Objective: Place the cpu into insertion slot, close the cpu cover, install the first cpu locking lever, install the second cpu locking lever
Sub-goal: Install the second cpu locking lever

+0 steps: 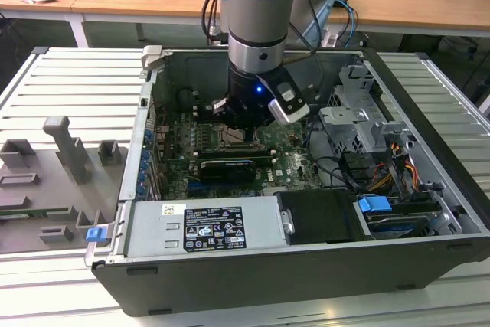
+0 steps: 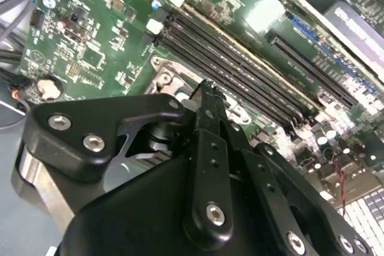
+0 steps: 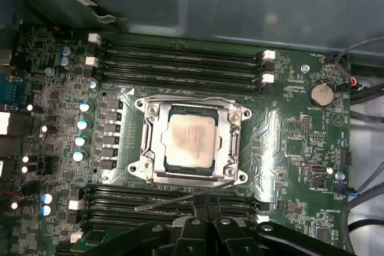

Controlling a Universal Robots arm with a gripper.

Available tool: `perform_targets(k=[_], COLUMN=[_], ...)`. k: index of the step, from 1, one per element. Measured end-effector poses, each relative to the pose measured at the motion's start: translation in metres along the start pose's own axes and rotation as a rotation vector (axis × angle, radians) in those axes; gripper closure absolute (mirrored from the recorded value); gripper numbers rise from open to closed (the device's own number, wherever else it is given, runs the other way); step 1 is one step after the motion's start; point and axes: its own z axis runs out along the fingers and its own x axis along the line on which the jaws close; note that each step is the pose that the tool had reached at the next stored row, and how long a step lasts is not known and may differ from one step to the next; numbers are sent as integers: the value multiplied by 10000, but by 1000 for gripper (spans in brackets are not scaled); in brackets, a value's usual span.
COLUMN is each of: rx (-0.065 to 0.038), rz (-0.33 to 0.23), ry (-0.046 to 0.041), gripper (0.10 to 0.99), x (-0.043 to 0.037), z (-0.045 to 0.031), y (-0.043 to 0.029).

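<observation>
Silvery cpu cover point(image 3: 191, 142) lies closed over the seated cpu point(image 3: 191, 141); one locking lever point(image 3: 180, 196) juts unlatched beside the clenched, empty gripper point(image 2: 207, 91), awaiting hooking down.

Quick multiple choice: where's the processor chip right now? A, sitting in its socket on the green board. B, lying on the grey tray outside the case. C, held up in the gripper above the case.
A: in the first wrist view the chip sits in the socket, the metal cover framing it.
</observation>
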Motion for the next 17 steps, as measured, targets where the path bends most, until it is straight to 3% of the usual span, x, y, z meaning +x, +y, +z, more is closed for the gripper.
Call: perform_targets(k=[4,8,9,12,13,16,17], rx=[-20,-26,-49,-249,-380,-634,-670], rz=[-3,-58,-89,-124,-135,-141,-139], ry=[-1,4,7,-8,-20,-43,-47], gripper=[980,980,980,980,980,980,980], x=[198,259,312,394,420,467,477], z=[13,149,178,193,196,217,223], y=[12,7,8,13,14,7,-5])
